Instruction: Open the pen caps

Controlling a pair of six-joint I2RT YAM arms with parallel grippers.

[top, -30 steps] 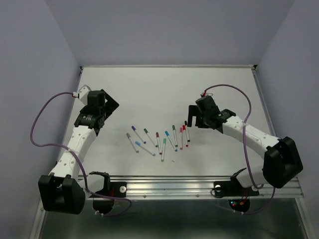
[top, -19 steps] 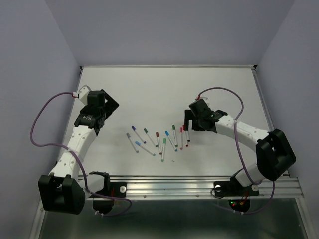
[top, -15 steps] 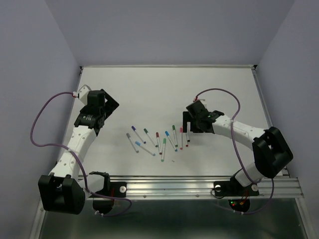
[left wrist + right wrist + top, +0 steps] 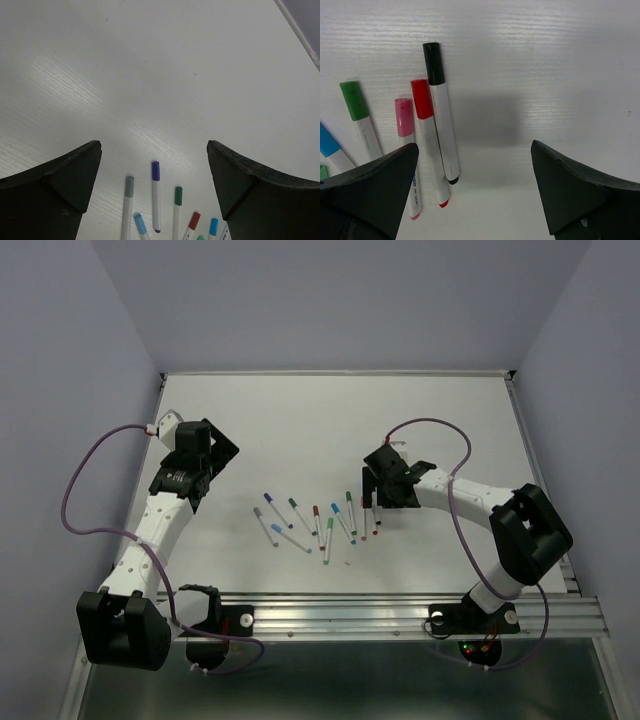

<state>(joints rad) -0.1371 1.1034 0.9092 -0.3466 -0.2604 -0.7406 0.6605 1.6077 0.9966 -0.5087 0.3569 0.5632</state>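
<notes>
- Pens [image 4: 317,522]: eleven lying on the desk [image 4: 300,420], as far as the top view lets me count.
- Caps [image 4: 434,63]: eleven, one on each pen. Three are green, two red, two light blue, and one each purple, grey, pink and black.
- Arms [image 4: 150,535]: two.
- One left gripper [image 4: 154,146] and one right gripper [image 4: 474,146], two in all.

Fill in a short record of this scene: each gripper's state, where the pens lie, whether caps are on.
left gripper: open, empty, pens ahead of it
right gripper: open, empty, over the black pen and red pen
pens: loose row on the table, between the grippers
caps: on every pen in view, such as the black cap
</notes>
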